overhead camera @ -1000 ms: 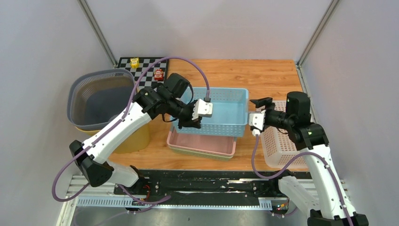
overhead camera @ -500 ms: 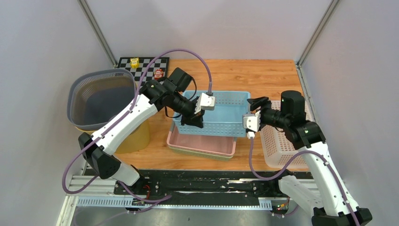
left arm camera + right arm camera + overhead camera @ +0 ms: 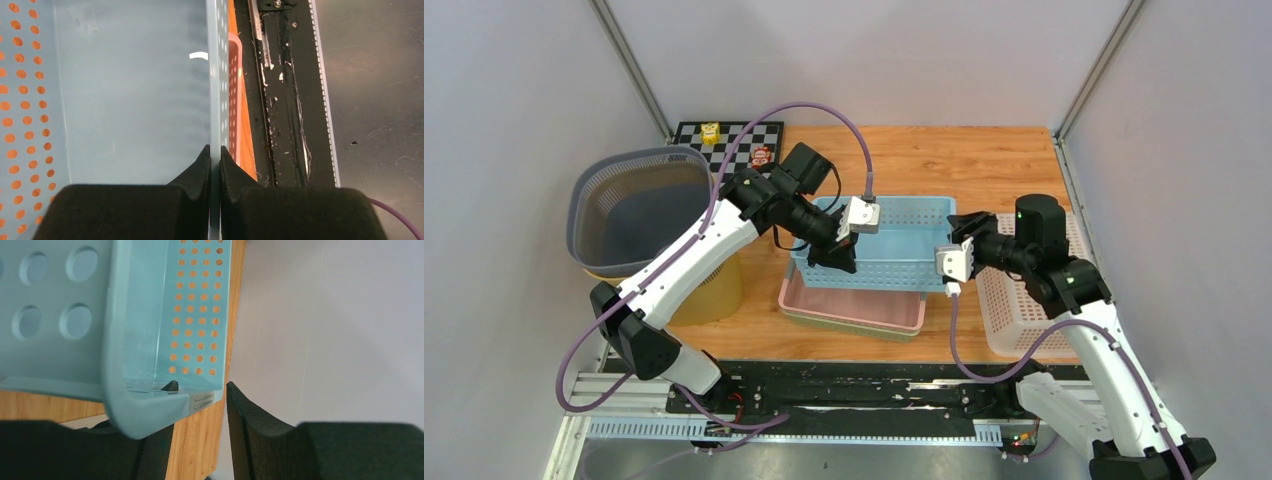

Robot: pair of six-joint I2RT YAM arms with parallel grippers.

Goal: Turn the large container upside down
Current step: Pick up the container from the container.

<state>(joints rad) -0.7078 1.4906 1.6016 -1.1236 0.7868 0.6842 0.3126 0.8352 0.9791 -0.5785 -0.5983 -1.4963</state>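
Observation:
The blue perforated container [image 3: 894, 235] is held above a pink tray [image 3: 854, 310] at the table's middle. My left gripper [image 3: 836, 258] is shut on its near-left wall. In the left wrist view the two fingertips pinch the thin blue wall [image 3: 214, 100] at the gripper [image 3: 214, 148]. My right gripper [image 3: 956, 242] is open at the container's right end. In the right wrist view [image 3: 200, 387] the container's corner rim [image 3: 150, 410] lies partly between the fingers, one finger behind it, the other finger [image 3: 250, 420] apart from it.
A white perforated basket [image 3: 1024, 300] stands under the right arm at the right edge. A grey-purple basket [image 3: 634, 210] rests on a yellow bin [image 3: 714, 295] at the left. A checkerboard [image 3: 734, 140] with small toys lies at the back left.
My right gripper has stayed at the container's right end. My left arm turned slightly a second ago, still gripping the wall, and has since held still.

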